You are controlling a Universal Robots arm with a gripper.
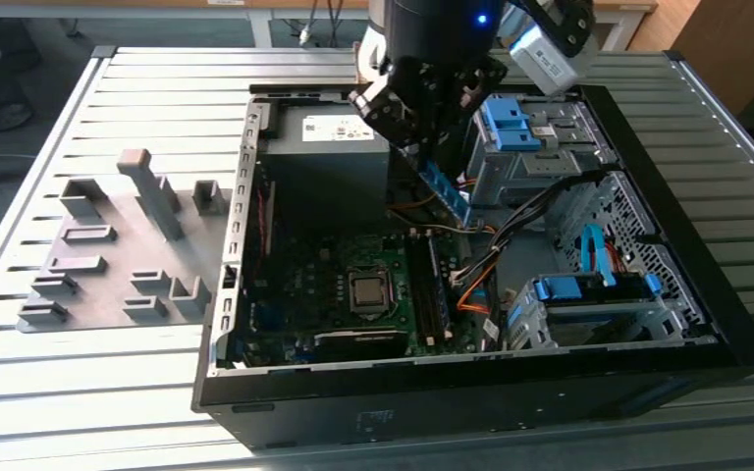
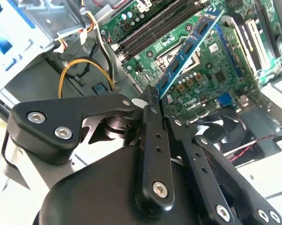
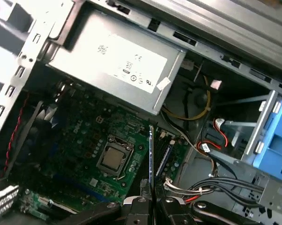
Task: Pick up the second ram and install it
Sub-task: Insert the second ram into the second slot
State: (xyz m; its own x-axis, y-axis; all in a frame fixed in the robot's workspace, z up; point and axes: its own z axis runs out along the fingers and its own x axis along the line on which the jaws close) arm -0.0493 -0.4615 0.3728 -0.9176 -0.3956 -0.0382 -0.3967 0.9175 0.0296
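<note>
Holding: we keep the memory stick [image 2: 190,47] pinched between the fingers of the gripper [image 2: 150,101], closed on one short end of the stick.
Step in hand: we judge that picking up is done and we are in the carrying part, with the stick not yet in a slot.
Place of the stick: in the exterior view the memory stick [image 1: 446,193] hangs under the gripper [image 1: 416,137], inside the open computer case [image 1: 691,334], above the green board [image 1: 338,285] and clear of it.
Stick and tool: the stick reaches out from the fingertips, long and straight; in the first wrist view we see it edge-on as a thin dark line [image 3: 151,164].
Slots: the long black memory slots [image 2: 155,28] lie beside the square processor socket [image 3: 115,157], and one already seems filled.
Next move calls for: we think the stick must stand parallel over a free slot, then go down straight with even pressure.
Risk: the loose cables [image 3: 202,187] lie near.
</note>
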